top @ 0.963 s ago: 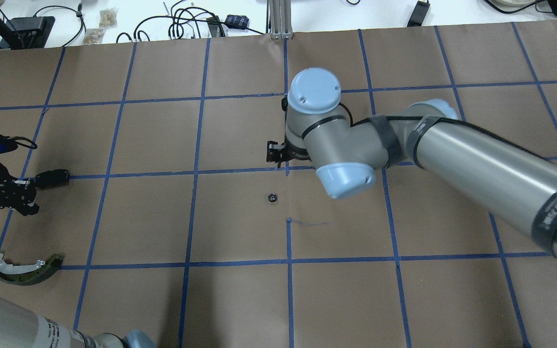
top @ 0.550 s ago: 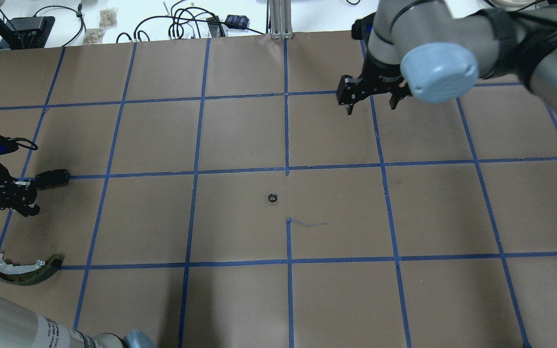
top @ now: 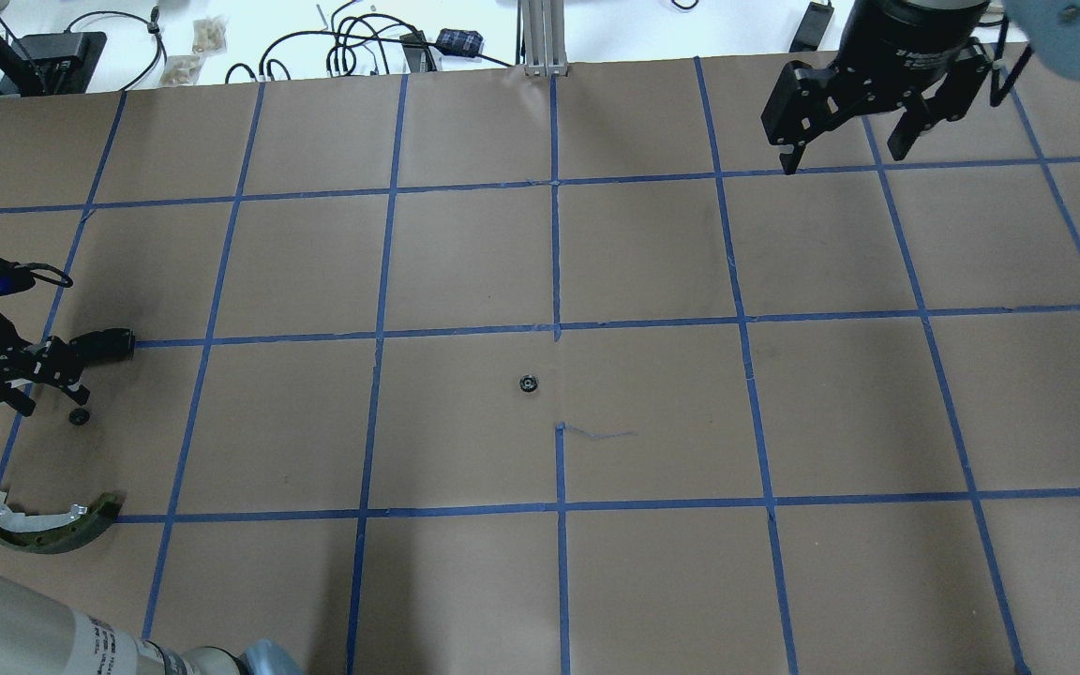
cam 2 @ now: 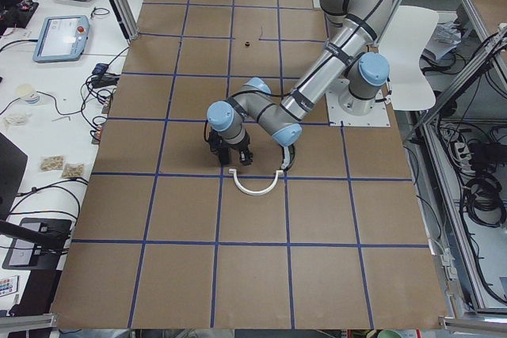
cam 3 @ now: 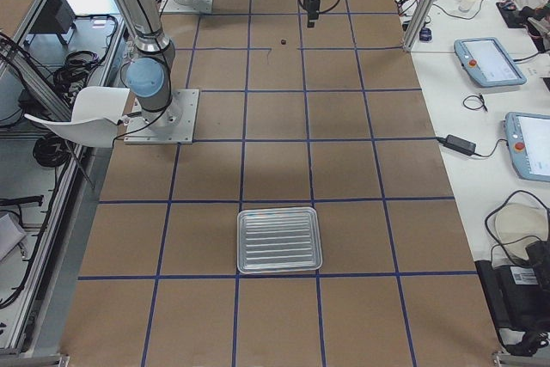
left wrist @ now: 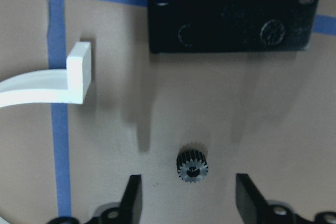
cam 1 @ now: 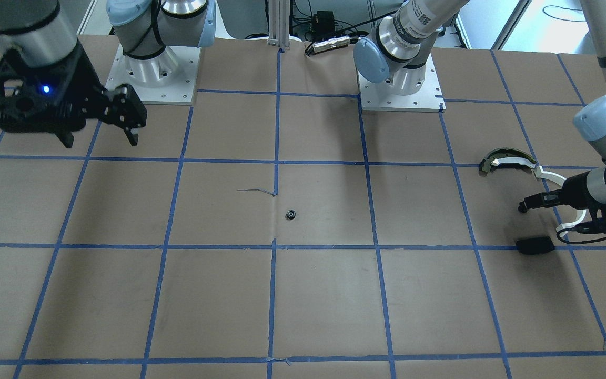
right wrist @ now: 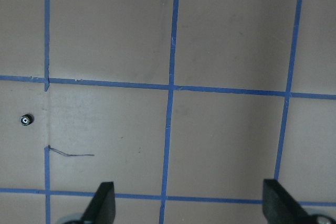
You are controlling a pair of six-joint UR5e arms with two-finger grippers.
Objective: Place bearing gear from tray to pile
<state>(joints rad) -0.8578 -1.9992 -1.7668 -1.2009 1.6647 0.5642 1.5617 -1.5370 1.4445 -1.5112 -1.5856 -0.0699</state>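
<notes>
Left gripper point(left wrist: 188, 179): jaws apart and holding nothing. It sits low over the table point(top: 465, 562) at the robot's left end.
Bearing gear point(left wrist: 192, 165): lies flat on the table between the left fingertips, touching neither.
Pile: the black block point(left wrist: 231, 17) lies just beyond the gear and the white arc strip point(left wrist: 47, 87) ends to one side of it. The dark-and-yellowish curved piece point(top: 57, 530) sits at the strip's other end, nearer the robot. The gear touches none of them.
Second gear point(top: 528, 383): alone at mid-table, well apart from both grippers.
Right gripper point(top: 845, 155): jaws wide apart and empty. It is raised over the far right of the table.
Tray point(cam 3: 280, 211): at the robot's right end and looks bare. A part this small could go unseen in that view.
Stage, as judged: this gear counts as delivered to the pile, and the mid-table gear awaits collection.
Risk 1: a lift that is not straight could let a fingertip clip the gear and push it out of the group.
Risk 2: the black block is close ahead, so forward drift of the wrist could strike it.
Risk 3: the mid-table gear is small and low, so an off-centre closure could knock it aside instead of seizing it.
</notes>
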